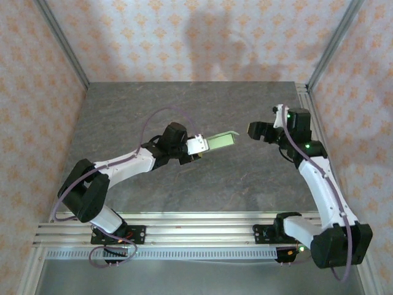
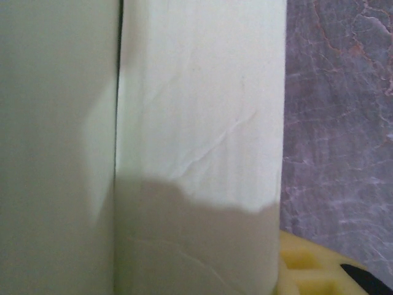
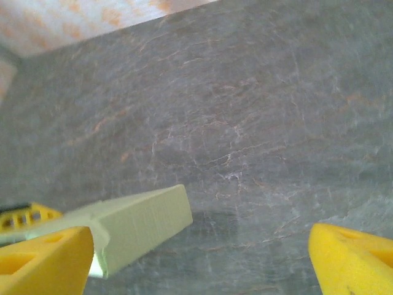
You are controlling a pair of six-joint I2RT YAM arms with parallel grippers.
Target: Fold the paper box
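The paper box (image 1: 221, 142) is held above the table (image 1: 184, 190) by the left gripper (image 1: 202, 146), its free end offered to the wide-open right gripper (image 1: 252, 131) (nothing between its jaws), where a square, gentle closing is judged best.

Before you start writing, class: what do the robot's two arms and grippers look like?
The left arm and the right arm both have white segments with black joints and bases. A lilac cable runs along each. Small green lights glow on the right arm. The right gripper has yellow fingers.
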